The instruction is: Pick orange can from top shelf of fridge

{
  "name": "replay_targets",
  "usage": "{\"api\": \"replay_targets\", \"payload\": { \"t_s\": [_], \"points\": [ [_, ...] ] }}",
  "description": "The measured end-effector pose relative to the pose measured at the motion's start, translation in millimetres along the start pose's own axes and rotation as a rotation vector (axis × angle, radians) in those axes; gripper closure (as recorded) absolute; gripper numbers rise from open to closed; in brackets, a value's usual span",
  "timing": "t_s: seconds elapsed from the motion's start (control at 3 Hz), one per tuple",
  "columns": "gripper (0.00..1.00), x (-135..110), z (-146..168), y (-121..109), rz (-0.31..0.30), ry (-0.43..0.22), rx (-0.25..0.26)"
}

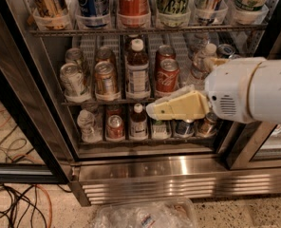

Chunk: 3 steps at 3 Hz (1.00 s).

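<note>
While orange can [48,2] sits at top shelf [145,31] left end, pincer [153,110] fronts lower racks [102,100]; grip open, empty.

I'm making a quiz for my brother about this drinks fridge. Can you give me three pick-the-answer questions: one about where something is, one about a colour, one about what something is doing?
1. Where is the orange can?
A) left end of the top shelf
B) bottom rack
C) on the floor

2. What colour is the pincer?
A) black
B) green
C) pale yellow

3. What is the orange can doing?
A) lying down
B) standing in its tray
C) hanging from the pincer

Answers:
1 A: it is at the top left of the fridge.
2 C: it looks creamy yellow.
3 B: the pincer is lower down, before the lower racks, not touching it.
</note>
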<state>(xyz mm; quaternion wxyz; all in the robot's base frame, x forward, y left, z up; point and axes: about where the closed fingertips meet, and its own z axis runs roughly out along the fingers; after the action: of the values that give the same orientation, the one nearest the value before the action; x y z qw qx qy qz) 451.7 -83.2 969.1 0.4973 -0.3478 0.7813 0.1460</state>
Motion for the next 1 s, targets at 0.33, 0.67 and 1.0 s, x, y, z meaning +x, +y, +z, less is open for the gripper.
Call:
{"api": "replay_targets", "payload": {
  "t_s": [0.33, 0.67, 1.0],
  "points": [
    [0.0, -8.2, 26.5, 6.6, 0.02, -0.056, 0.069],
    [0.0, -16.8, 59.8, 6.4, 0.054, -0.142, 0.112],
    [0.0, -22.0, 67.6, -37.3, 0.121, -0.254, 0.225]
  ]
}}
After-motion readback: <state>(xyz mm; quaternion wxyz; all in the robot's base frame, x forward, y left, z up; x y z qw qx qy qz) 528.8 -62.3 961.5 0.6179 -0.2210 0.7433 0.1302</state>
